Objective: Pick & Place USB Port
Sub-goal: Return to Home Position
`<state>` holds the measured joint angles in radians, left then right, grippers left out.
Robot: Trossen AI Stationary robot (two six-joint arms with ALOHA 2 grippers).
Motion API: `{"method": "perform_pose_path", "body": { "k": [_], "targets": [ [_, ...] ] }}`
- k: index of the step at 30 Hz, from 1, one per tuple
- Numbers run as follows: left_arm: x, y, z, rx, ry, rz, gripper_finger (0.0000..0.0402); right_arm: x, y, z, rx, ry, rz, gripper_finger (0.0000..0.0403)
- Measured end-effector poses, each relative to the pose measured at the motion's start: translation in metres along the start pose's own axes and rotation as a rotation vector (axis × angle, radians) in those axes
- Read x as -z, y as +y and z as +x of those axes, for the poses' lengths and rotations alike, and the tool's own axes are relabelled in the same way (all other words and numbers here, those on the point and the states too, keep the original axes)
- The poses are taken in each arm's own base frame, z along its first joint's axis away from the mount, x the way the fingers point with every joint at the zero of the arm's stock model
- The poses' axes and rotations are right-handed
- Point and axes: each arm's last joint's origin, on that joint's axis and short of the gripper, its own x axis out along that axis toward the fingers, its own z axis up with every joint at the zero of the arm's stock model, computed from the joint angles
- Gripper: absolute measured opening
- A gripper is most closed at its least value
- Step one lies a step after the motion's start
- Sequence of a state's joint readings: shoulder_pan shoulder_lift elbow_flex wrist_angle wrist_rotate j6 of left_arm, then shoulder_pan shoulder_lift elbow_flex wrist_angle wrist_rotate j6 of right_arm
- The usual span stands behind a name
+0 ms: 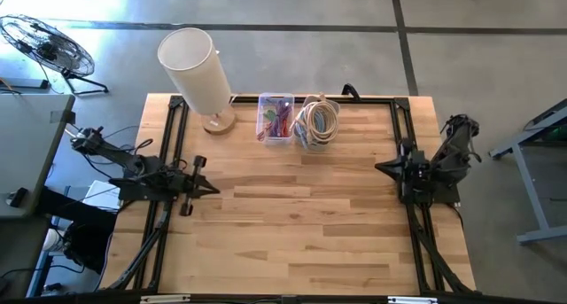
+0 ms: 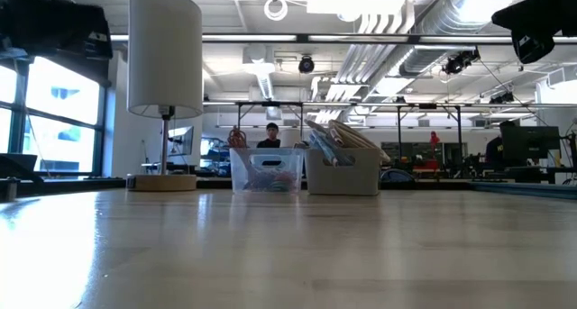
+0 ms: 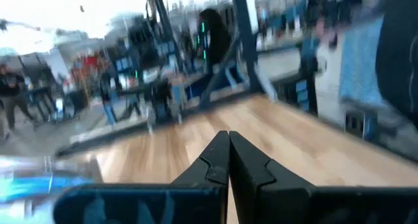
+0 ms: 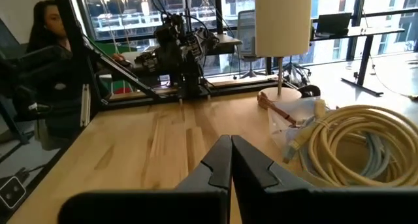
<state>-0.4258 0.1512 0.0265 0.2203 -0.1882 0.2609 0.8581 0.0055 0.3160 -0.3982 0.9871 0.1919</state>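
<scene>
At opposite table (image 1: 292, 242) sides, left claw (image 1: 211, 188) and right claw (image 1: 381, 167) sit folded back, closed

Light wooden desk (image 1: 292, 233), black frame rails (image 1: 372, 98) along its far and side edges. Table lamp (image 1: 197, 69), tall white cylindrical shade on a round wooden base (image 1: 218, 120), upright at the far edge toward the left corner. Wire-caged floor fan (image 1: 44, 45), off the desk beyond the far left corner. Person (image 2: 271, 135) in dark top, in the room behind the far edge. Grey metal table frame (image 1: 532, 153), off the right edge.
</scene>
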Motion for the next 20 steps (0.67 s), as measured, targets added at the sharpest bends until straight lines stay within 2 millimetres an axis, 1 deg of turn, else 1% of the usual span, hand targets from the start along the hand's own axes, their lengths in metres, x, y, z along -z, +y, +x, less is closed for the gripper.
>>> {"method": "perform_pose_path", "body": {
  "k": [1, 9, 14, 20],
  "targets": [
    [0.0, 0.0, 0.0, 0.003, -0.021, -0.005, 0.0, 0.003, 0.001, 0.001, 0.001, 0.0, 0.0, 0.0],
    [0.002, -0.001, 0.0, 0.011, -0.014, 0.021, 0.0, 0.036, 0.009, 0.011, 0.022, 0.01, -0.037, 0.0],
    [0.003, 0.0, 0.0, -0.011, 0.0, 0.06, 0.0, 0.055, 0.009, 0.018, 0.096, 0.012, -0.048, 0.0],
    [0.006, 0.0, 0.0, -0.023, 0.031, 0.078, 0.0, 0.055, 0.005, 0.024, 0.071, 0.009, -0.086, 0.0]
  ]
}}
